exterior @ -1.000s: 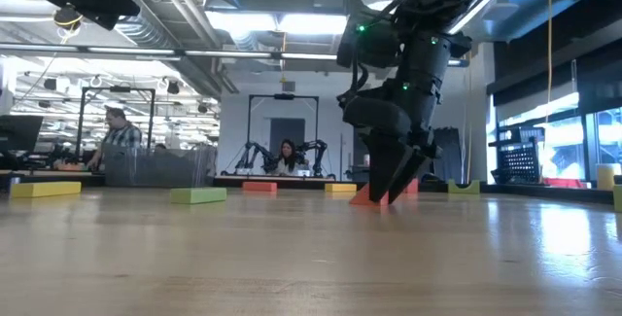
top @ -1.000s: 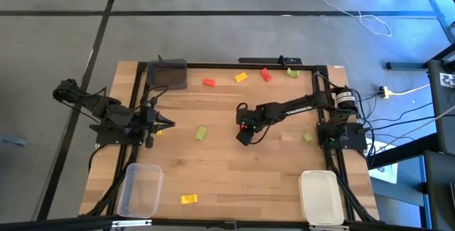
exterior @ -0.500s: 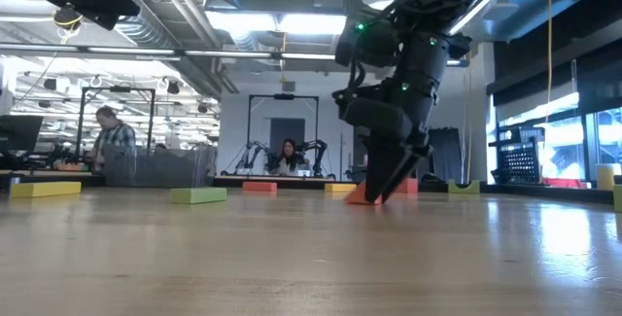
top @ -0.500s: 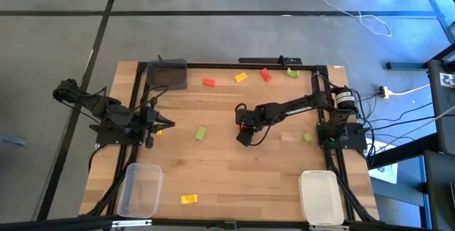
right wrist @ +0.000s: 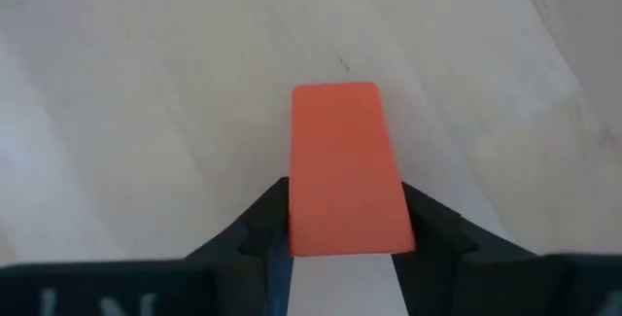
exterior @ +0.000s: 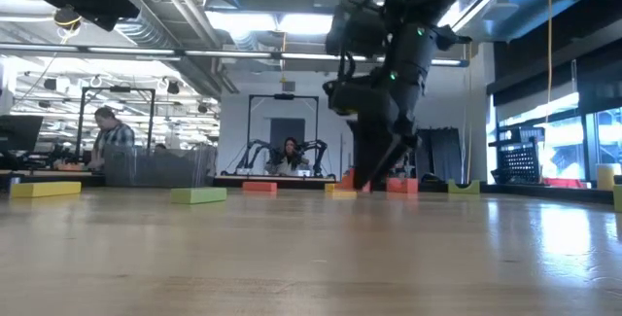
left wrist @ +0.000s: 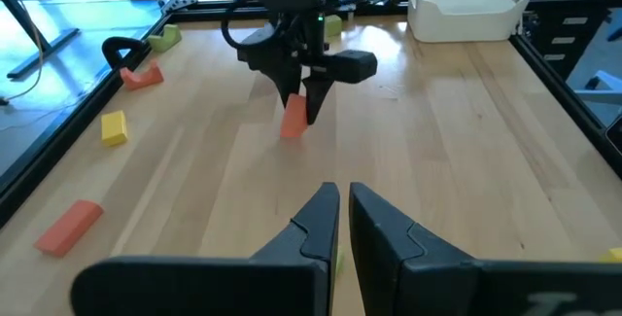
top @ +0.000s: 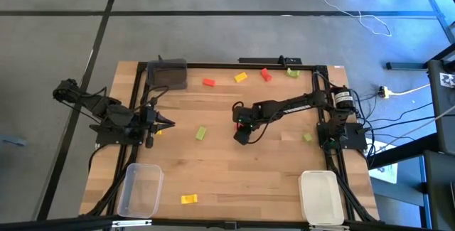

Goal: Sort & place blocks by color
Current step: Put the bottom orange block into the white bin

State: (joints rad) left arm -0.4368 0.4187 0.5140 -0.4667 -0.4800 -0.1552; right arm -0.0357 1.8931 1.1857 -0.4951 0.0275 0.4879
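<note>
Right claw (right wrist: 340, 233) clamped on a red block (right wrist: 342, 170), now lifted clear of the bench (top: 227, 181) near its middle, where a second ago it touched the wood. Pick done; carry to a bin likely next. Left claw (left wrist: 342, 221) nearly closed, empty, waiting at the bench's left edge.

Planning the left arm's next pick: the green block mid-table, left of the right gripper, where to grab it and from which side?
Take the green block from straight above, fingers across its two long sides, wrist turned to match its slight tilt. It lies flat with bare wood all round. The left gripper waits nearest; the right gripper holds a red block.
</note>
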